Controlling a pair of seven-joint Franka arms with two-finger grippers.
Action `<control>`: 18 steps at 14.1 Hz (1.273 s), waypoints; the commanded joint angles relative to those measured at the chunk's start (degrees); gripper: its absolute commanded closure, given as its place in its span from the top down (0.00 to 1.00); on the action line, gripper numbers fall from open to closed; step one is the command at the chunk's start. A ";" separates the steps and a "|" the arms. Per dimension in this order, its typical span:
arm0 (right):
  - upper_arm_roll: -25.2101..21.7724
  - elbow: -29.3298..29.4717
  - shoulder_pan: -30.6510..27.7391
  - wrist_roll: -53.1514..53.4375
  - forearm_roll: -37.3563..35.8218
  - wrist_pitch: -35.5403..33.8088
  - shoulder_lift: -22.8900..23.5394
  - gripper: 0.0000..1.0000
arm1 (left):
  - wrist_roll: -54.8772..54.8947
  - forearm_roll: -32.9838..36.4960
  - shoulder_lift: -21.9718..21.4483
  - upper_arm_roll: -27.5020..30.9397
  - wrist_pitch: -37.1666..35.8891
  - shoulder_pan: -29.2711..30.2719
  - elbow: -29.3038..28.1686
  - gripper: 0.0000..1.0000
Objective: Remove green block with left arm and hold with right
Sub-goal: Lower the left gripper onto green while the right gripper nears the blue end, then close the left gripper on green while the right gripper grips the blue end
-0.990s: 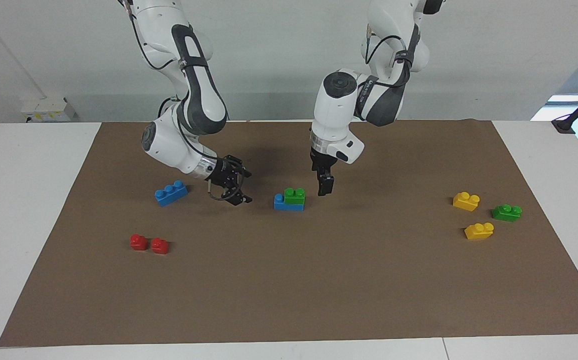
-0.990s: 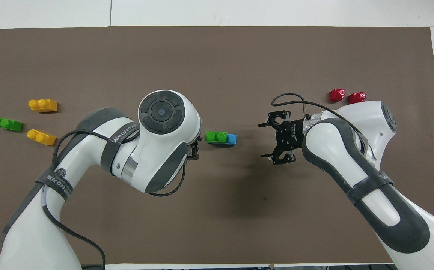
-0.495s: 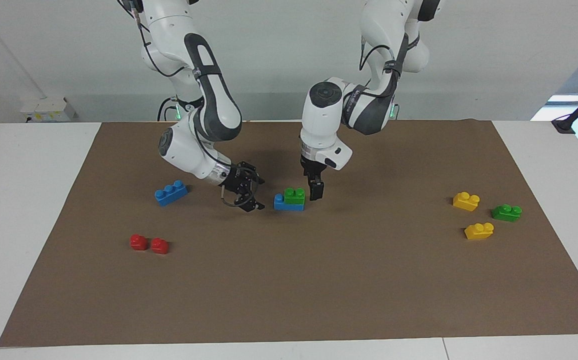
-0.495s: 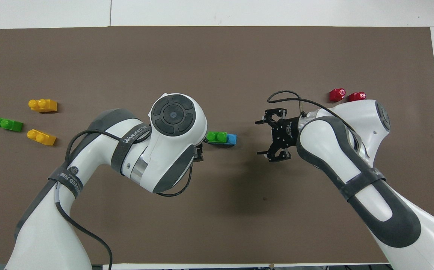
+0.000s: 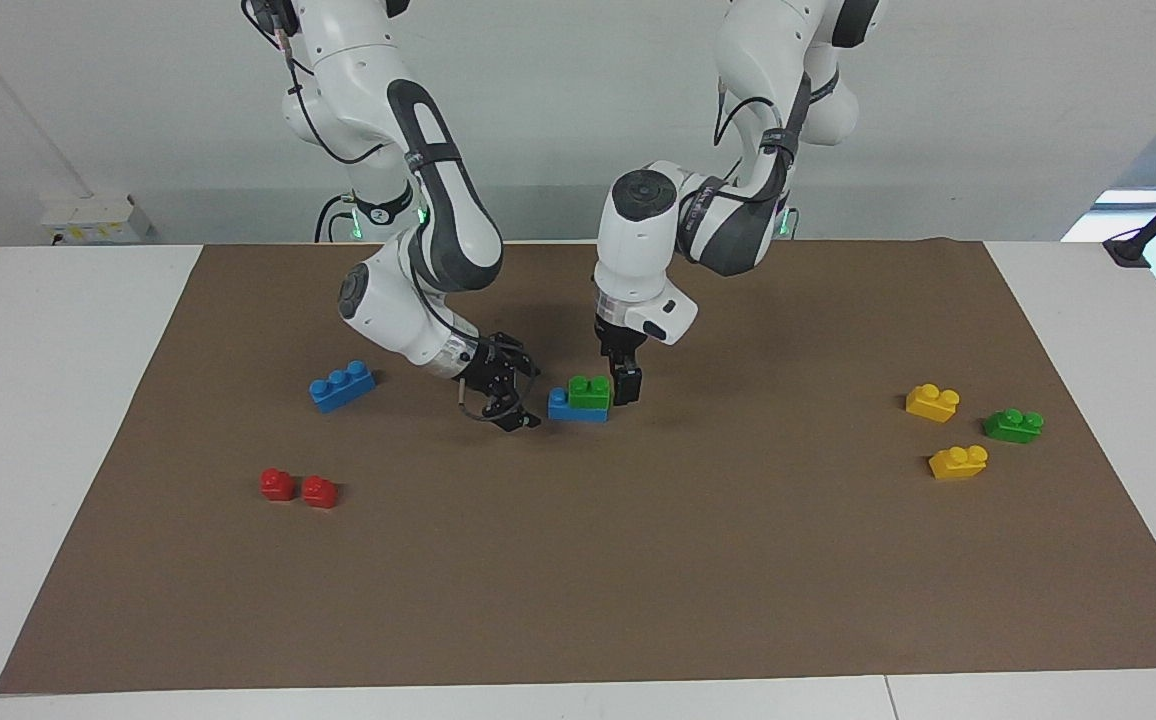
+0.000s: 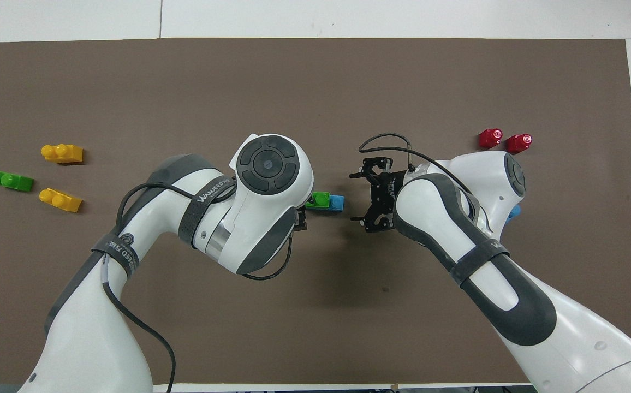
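Approach step: green block [image 5: 589,391] sits on a blue block [image 5: 571,407] mid-bench; right gripper [image 5: 510,400] spread wide beside it, left gripper [image 5: 626,384] alongside, grip unreadable. Next, both must clamp.

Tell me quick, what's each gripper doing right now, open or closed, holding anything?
Left gripper: beside the bright green two-stud plastic brick; fingers cannot be told.
Right gripper: open, holding nothing, low beside the blue brick.
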 commanded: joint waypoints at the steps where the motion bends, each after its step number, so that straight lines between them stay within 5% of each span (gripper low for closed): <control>1: 0.06 2.61 0.32 0.62 1.34 1.33 2.55 1.00 | -3.13 1.55 1.20 0.67 1.21 -1.18 1.30 1.00; 18: 0.33 2.00 6.13 0.44 5.56 9.77 4.76 0.95 | -5.50 1.46 2.17 0.58 3.15 -2.58 0.43 1.00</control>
